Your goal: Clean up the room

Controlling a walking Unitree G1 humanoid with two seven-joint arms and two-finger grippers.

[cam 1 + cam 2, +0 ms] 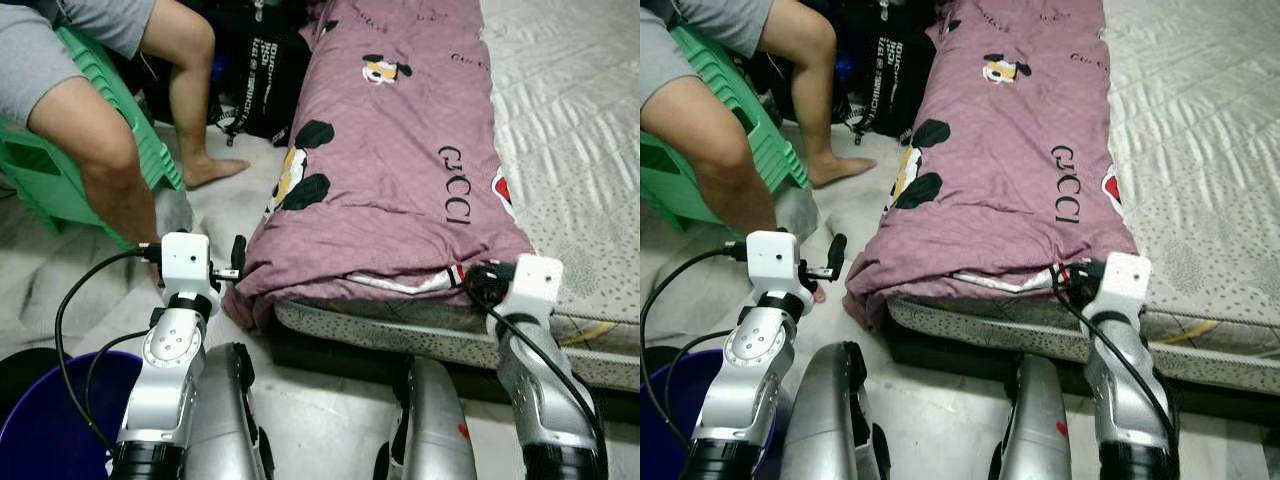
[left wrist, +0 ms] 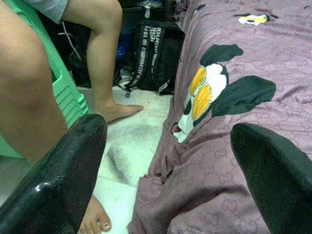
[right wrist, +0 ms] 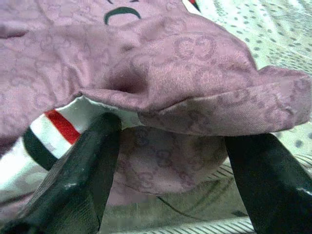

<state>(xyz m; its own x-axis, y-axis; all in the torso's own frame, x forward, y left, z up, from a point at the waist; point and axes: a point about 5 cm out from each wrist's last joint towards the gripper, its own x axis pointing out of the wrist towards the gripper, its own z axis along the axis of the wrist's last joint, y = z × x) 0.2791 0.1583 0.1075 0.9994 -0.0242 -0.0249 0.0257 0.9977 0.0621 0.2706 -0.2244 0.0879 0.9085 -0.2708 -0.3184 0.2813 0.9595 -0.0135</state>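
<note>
A mauve quilt (image 1: 390,170) with cartoon prints lies folded along the left side of the bed, its near end hanging over the mattress edge. My left gripper (image 2: 168,161) is open at the quilt's near left corner, one finger (image 1: 238,252) close beside the fabric, the other toward the floor. My right gripper (image 3: 168,156) is open at the near right corner, its fingers (image 3: 83,170) spread under the hem where a white lining with red and dark stripes (image 3: 46,134) shows. Nothing is clamped in either.
The mattress (image 1: 570,130) with a pale dotted sheet stretches to the right. A person sits on a green plastic stool (image 1: 60,170) at left, bare foot (image 1: 215,170) on the floor. A black backpack (image 1: 255,85) leans behind. A purple bucket (image 1: 45,420) stands near my left side.
</note>
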